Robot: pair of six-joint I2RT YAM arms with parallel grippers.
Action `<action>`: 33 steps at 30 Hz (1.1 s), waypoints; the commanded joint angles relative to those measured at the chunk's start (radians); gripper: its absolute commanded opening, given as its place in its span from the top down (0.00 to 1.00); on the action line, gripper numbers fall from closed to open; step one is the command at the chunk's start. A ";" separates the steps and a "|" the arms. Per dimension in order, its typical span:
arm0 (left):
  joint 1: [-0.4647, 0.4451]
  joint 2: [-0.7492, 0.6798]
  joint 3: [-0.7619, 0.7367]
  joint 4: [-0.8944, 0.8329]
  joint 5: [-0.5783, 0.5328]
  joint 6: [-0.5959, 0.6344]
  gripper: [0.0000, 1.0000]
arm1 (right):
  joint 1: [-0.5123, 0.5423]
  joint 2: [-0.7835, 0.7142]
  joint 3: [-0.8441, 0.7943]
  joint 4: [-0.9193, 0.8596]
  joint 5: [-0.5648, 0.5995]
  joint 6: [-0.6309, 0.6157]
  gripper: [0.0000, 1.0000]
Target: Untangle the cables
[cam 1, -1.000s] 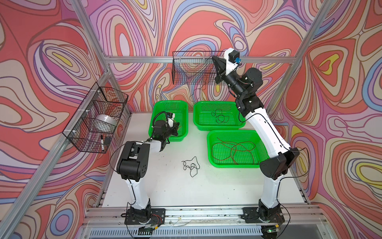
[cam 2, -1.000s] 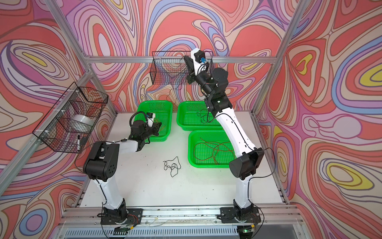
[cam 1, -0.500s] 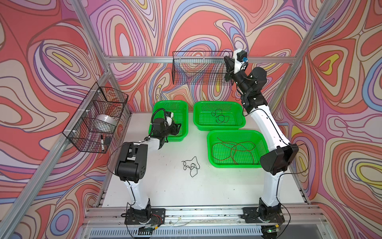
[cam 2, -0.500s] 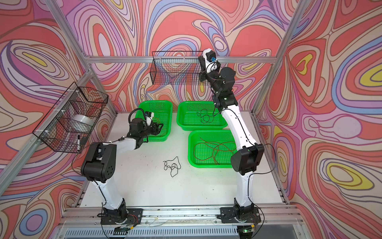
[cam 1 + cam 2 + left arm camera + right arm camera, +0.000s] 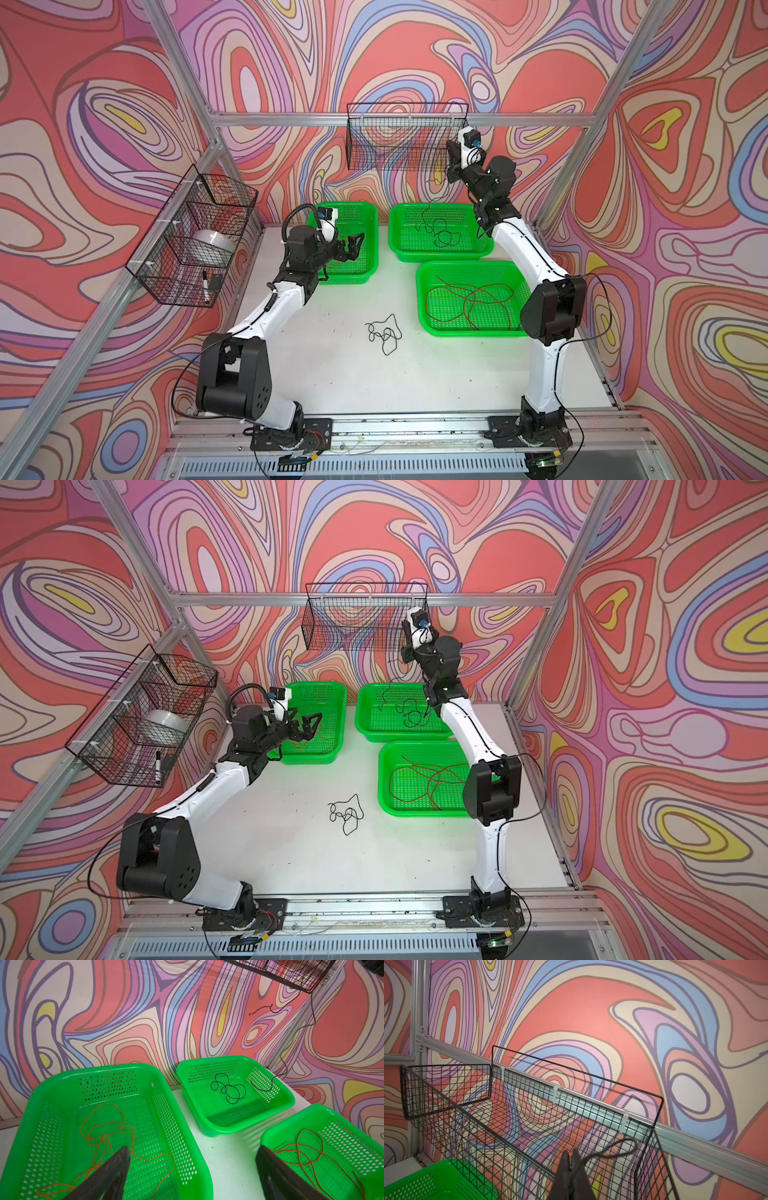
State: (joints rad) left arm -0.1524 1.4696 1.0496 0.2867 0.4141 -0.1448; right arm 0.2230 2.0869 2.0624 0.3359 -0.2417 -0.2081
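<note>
Left jaws hanging spread wide over back-left basket (image 5: 347,279), orange cable (image 5: 119,1125) lying inside. Right jaws pinching black cable (image 5: 625,1139) up by wall rack (image 5: 399,141), tail dangling into back-middle basket (image 5: 436,256).

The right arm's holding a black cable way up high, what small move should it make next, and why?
Probably lower the right gripper toward the back basket and let go. It is shut on the black cable, whose tail hangs into that basket beside other black loops.
</note>
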 commanded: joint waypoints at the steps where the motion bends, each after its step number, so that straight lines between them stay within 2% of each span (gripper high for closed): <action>1: -0.013 -0.055 -0.020 -0.097 -0.021 0.047 0.05 | -0.008 0.004 -0.080 -0.038 0.027 0.024 1.00; 9: -0.042 -0.146 -0.046 -0.141 -0.070 0.085 0.06 | -0.005 -0.168 -0.170 0.075 0.044 0.037 1.00; 15: -0.074 -0.144 -0.042 -0.127 -0.081 0.087 0.07 | -0.007 -0.274 -0.188 0.090 0.083 0.014 1.00; 21: -0.106 -0.138 -0.039 -0.109 -0.094 0.086 0.08 | -0.006 -0.418 -0.320 0.153 0.130 0.006 1.00; 26: -0.127 -0.143 -0.039 -0.113 -0.103 0.091 0.09 | -0.006 -0.469 -0.295 0.044 0.160 -0.051 1.00; 30: -0.140 -0.147 -0.046 -0.113 -0.107 0.091 0.10 | -0.010 -0.480 -0.314 0.030 0.156 -0.045 1.00; 33: -0.146 -0.153 -0.048 -0.125 -0.115 0.094 0.10 | -0.010 -0.461 -0.299 -0.018 0.197 -0.038 1.00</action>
State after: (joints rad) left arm -0.2909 1.3331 1.0115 0.1638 0.3119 -0.0700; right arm 0.2184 1.6085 1.7618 0.3862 -0.0914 -0.2413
